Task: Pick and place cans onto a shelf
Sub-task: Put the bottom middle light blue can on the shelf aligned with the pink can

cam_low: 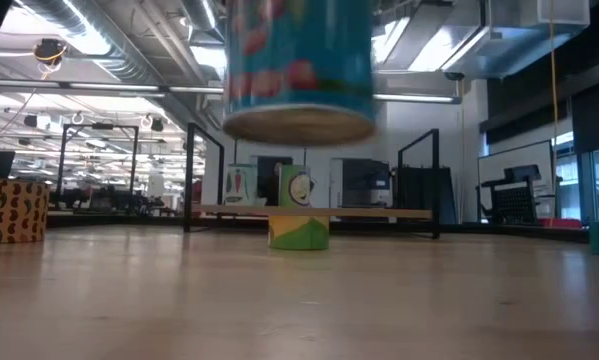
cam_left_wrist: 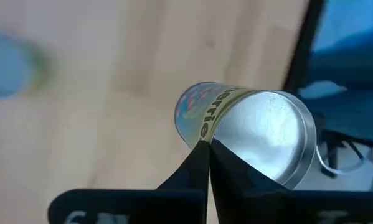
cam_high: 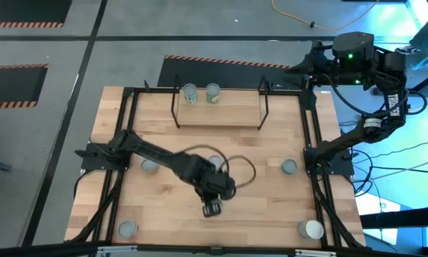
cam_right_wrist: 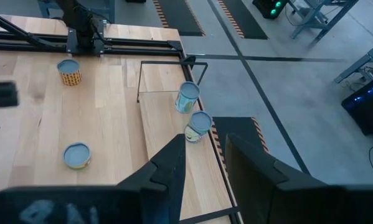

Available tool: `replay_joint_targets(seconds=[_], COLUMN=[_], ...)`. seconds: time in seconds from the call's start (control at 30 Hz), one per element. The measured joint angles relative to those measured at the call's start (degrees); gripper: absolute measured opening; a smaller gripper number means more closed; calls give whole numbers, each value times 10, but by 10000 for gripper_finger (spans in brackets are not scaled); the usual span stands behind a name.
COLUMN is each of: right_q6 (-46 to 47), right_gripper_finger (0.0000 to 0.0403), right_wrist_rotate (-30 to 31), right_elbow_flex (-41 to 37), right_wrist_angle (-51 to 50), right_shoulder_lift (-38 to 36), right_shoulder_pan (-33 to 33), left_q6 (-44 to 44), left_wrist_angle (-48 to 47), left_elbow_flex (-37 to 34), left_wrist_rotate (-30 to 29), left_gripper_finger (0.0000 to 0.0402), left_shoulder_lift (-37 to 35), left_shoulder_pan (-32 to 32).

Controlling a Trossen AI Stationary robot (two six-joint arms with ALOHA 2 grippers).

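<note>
Carrying the blue-labelled cylindrical tin [cam_left_wrist: 248,130] clear of the table, the left gripper [cam_high: 212,208] pinches it at centre-near. Keep it level over the standing cans toward the wooden wire-framed shelf [cam_high: 221,111]. Right gripper [cam_right_wrist: 205,168], spread, waits far right.

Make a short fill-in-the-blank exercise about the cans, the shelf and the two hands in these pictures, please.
1. The number of cans standing on the shelf is ____.
2. The left hand holds a can ____ the table, not resting on it.
3. The right hand is ____, holding nothing.
4. The held can's side is mostly ____ in colour.

Missing words: two; above; open; blue
</note>
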Motion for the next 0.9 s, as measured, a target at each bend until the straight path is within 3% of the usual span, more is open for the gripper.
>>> replay_joint_targets(seconds=[0.37,0.67,0.9], right_q6=[0,0,0], right_gripper_finger=[117,117,117], right_wrist_rotate=[0,0,0], right_elbow_flex=[0,0,0], right_wrist_angle=[0,1,4], right_shoulder_lift=[0,0,0], right_shoulder_pan=[0,0,0], left_q6=[-15,88,196], left_wrist_angle=[-68,-114,-119], left_elbow_flex=[1,1,1], left_wrist_rotate=[-58,-101,-100], left_gripper_finger=[0,0,0], left_shoulder_lift=[-105,-170,-185], left_shoulder_pan=[109,209,296])
